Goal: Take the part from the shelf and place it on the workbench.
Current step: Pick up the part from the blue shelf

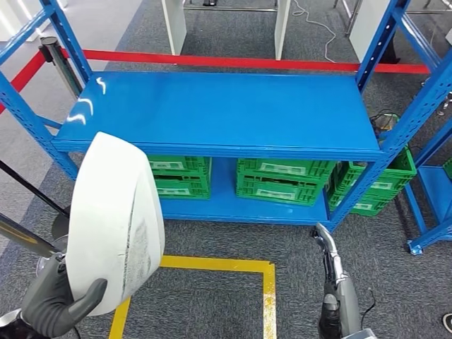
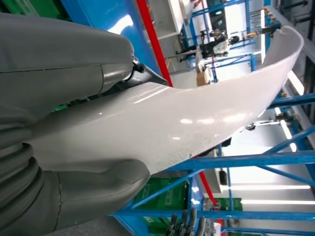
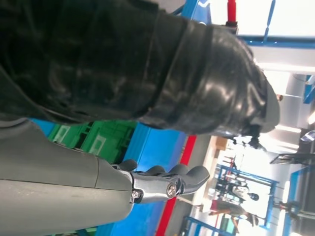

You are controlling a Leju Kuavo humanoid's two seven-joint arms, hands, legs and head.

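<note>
The part [image 1: 114, 219] is a large white curved shell with a scuffed grey patch. My left hand [image 1: 56, 300] grips its lower edge and holds it up at the lower left, in front of the blue shelf [image 1: 224, 106]. In the left wrist view the glossy white part [image 2: 185, 123] runs out from between the grey thumb and the rest of my left hand [image 2: 67, 64]. My right hand [image 1: 328, 251] hangs low at the right with its fingers stretched out and nothing in them. The right wrist view shows my right hand [image 3: 163, 184] with fingers extended.
The shelf's top board is bare. Green crates [image 1: 285, 180] stand on its lower board, and another [image 1: 378, 187] sits at the right. Yellow floor tape [image 1: 269, 282] marks a corner on the grey carpet. A red barrier strip [image 1: 240, 62] runs behind the shelf.
</note>
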